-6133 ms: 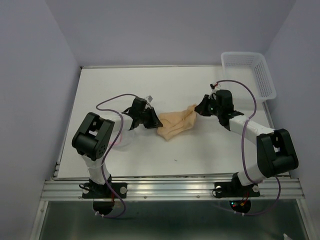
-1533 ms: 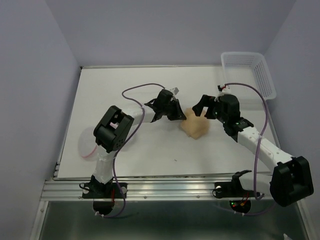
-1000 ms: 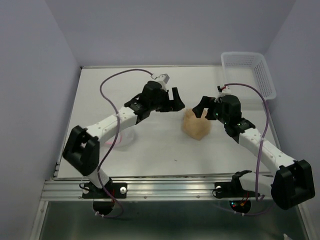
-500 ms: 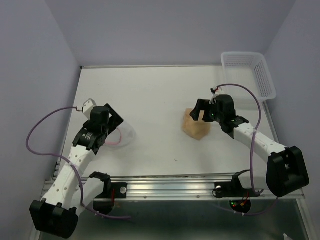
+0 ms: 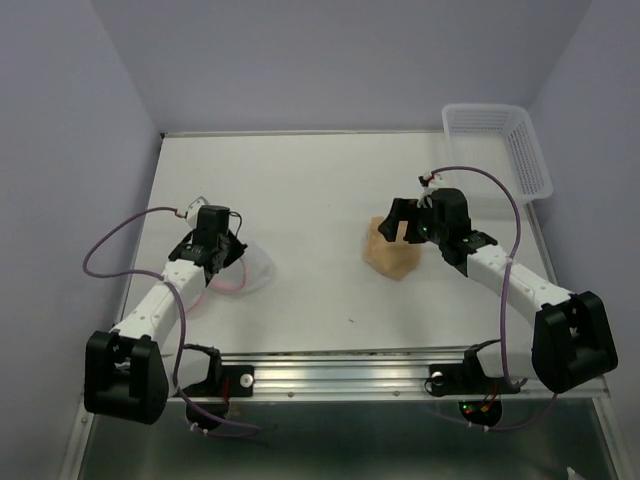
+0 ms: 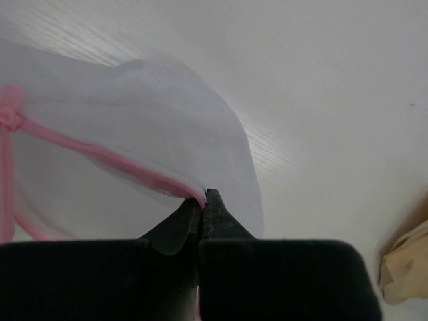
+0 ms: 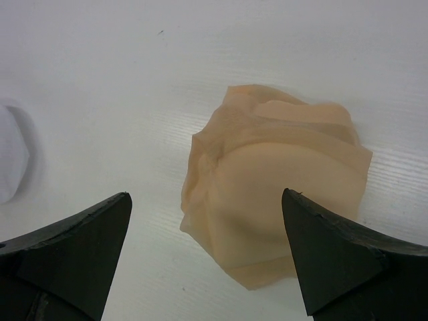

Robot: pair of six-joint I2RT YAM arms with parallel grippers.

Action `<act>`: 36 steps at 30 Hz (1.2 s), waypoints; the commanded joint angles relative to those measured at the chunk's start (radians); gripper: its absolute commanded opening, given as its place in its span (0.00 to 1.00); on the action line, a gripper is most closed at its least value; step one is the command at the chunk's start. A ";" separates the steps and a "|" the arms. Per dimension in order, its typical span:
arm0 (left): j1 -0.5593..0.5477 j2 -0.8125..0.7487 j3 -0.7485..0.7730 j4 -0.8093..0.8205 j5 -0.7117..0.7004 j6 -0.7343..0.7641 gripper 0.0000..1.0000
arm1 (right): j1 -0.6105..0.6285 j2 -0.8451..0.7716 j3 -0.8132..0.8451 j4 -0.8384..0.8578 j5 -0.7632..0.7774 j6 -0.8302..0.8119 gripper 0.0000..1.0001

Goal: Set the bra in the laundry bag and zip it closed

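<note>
Early stage: the bra (image 5: 390,255) lies bunched right of centre, outside the bag (image 5: 250,268) at centre left. The left gripper (image 6: 204,199) pinches the bag's pink rim (image 6: 100,157). The right gripper (image 7: 206,195) hangs wide open over the bra. Loading and zipping remain.

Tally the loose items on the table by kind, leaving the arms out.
Beige bra: 1
White mesh laundry bag with pink zipper: 1
White plastic lattice basket: 1
Total: 3

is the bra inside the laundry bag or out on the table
Out: the bra lies bunched on the table, apart from the laundry bag.
</note>
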 commanded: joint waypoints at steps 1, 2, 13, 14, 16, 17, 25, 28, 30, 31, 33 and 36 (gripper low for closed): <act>-0.079 -0.010 0.087 0.156 0.041 0.040 0.01 | -0.007 -0.022 0.033 0.023 -0.024 -0.031 1.00; -0.100 -0.002 0.098 0.171 0.042 0.045 0.00 | -0.007 -0.023 0.033 0.023 -0.027 -0.034 1.00; -0.342 0.367 0.355 0.221 0.050 0.120 0.00 | -0.007 0.006 0.079 0.020 -0.108 -0.031 1.00; -0.351 0.389 0.395 0.221 0.062 0.132 0.00 | -0.007 0.007 0.082 0.020 -0.108 -0.029 1.00; -0.374 0.427 0.431 0.222 0.078 0.155 0.04 | -0.007 0.012 0.089 -0.010 -0.105 -0.028 1.00; -0.400 0.456 0.446 0.222 0.081 0.163 0.08 | -0.007 0.014 0.099 -0.014 -0.104 -0.026 1.00; -0.446 0.463 0.514 0.190 0.082 0.224 0.87 | -0.007 0.023 0.123 -0.044 -0.085 -0.033 1.00; -0.450 0.377 0.509 0.143 0.039 0.302 0.99 | -0.007 0.027 0.132 -0.052 -0.089 -0.034 1.00; -0.450 0.325 0.504 0.066 -0.063 0.340 0.99 | -0.007 0.026 0.134 -0.052 -0.092 -0.036 1.00; -0.450 0.265 0.495 0.047 -0.118 0.363 0.99 | -0.007 0.024 0.132 -0.054 -0.095 -0.037 1.00; -0.448 0.210 0.445 0.006 -0.252 0.388 0.99 | -0.007 0.020 0.132 -0.054 -0.101 -0.037 1.00; -0.442 0.127 0.386 -0.060 -0.369 0.355 0.99 | -0.007 0.021 0.131 -0.054 -0.108 -0.039 1.00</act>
